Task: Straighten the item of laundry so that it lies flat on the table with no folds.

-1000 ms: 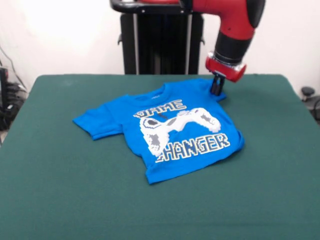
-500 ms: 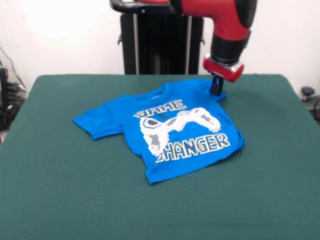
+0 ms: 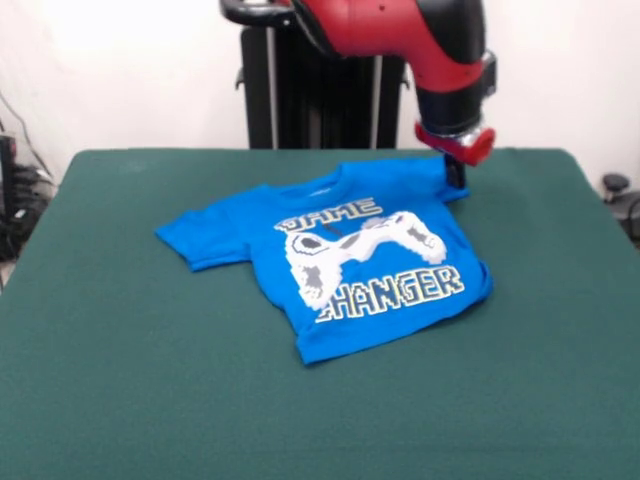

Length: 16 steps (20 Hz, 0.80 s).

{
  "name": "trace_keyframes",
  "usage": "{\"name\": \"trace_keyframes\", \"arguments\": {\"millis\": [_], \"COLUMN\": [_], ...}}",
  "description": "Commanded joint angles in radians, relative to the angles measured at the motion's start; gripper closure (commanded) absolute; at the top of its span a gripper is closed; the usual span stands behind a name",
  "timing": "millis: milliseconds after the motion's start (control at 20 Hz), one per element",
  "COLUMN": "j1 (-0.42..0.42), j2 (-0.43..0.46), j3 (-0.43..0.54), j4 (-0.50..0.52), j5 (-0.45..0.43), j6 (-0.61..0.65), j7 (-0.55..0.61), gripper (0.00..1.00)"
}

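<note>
I am holding the gripper [image 3: 455, 176] at the T-shirt's [image 3: 340, 262] far sleeve; whether it is clamping the cloth, I cannot tell. The shirt is lying mid-table [image 3: 120, 380], hem still rumpled. Pulling too far risks dragging the whole shirt, not flattening it.

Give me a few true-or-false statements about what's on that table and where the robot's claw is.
1. The shirt is blue. True.
2. The gripper is at the shirt's sleeve at the far right. True.
3. The shirt lies perfectly flat. False: its middle is rumpled.
4. The table is red. False: it is dark green.
5. The shirt covers most of the table. False: green shows on all sides.
</note>
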Motion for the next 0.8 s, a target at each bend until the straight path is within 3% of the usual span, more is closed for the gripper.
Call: {"name": "trace_keyframes", "arguments": {"millis": [50,600,800], "j1": [-0.008,-0.003,0.062], "j2": [0.119,0.178,0.105], "j3": [0.285,0.301,0.232], "j4": [0.03,0.001,0.012], "j5": [0.05,0.054,0.063], "j6": [0.085,0.034,0.018], "j7": [0.143,0.147,0.164], "gripper": [1.0,1.0,1.0]}}
